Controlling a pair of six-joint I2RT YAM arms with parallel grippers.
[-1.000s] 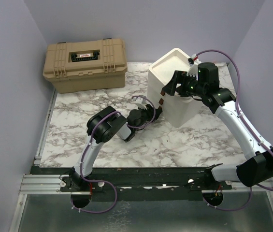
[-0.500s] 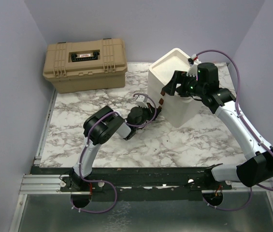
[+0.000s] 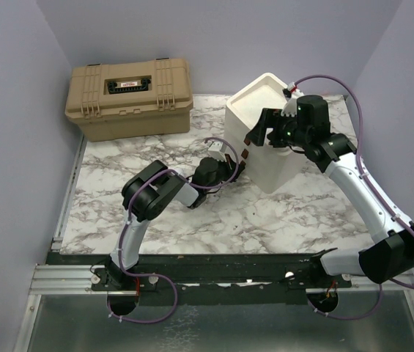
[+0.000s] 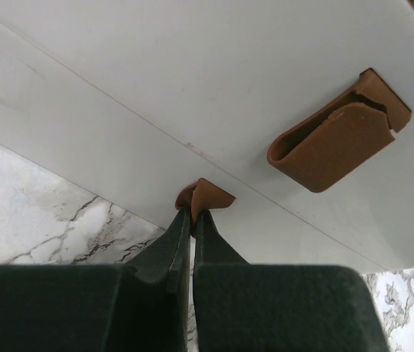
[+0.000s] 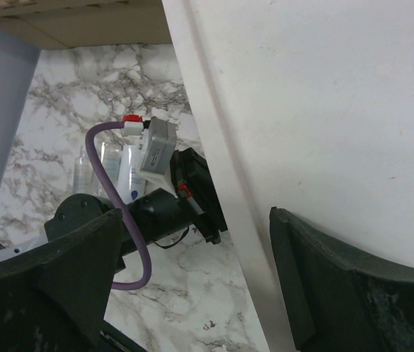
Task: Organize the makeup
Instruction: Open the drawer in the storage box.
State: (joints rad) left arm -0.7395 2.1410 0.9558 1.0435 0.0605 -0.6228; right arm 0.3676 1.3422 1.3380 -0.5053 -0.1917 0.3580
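Observation:
My left gripper (image 3: 237, 166) is shut on the lower brown leather pull tab (image 4: 207, 196) on the front of the cream drawer unit (image 3: 265, 110), near the table. A second, looped brown pull (image 4: 335, 139) sits higher on that front. My right gripper (image 3: 265, 130) is open and empty above the unit's top front edge (image 5: 214, 169), one finger on each side of it. Of the makeup, only a few slim clear and whitish tubes (image 5: 111, 169) show, lying on the marble behind my left arm in the right wrist view. The brushes, palette and compact are out of view.
The tan toolbox (image 3: 130, 99) stands at the back left by the wall; its edge shows in the right wrist view (image 5: 82, 22). The drawer unit stands at the back right. Lilac walls close in the marble table (image 3: 119, 213) on three sides.
My left arm's elbow has swung a little left and toward the near edge while its gripper stays on the lower tab. My right gripper has edged slightly left over the unit.

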